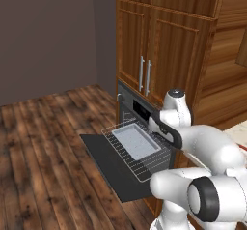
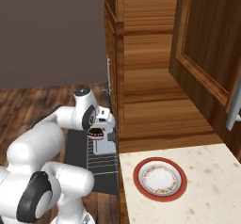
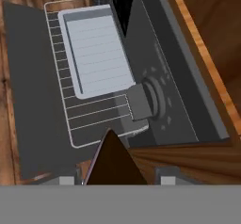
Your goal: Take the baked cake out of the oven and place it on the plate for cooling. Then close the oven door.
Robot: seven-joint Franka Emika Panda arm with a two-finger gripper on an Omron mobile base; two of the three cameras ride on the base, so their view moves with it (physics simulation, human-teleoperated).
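Note:
The baked cake [image 3: 111,164] is a dark brown wedge that rises between my fingertips in the hand view, and my gripper [image 3: 115,180] is shut on it. In the right base view the gripper [image 2: 104,147] hangs over the pulled-out rack, just left of the cabinet's edge. The oven [image 1: 139,109] stands open with the oven door [image 1: 108,164] folded down flat toward the floor. The plate [image 2: 160,179], white with a red-brown rim, lies bare on the pale counter to the right of the oven.
A pale blue-grey tray [image 1: 136,141] lies on the wire rack [image 1: 144,168] drawn out over the door. Wooden cabinets [image 1: 144,40] rise above the oven. A round knob [image 3: 153,96] sits on the control panel. The speckled counter [image 2: 207,190] carries the plate.

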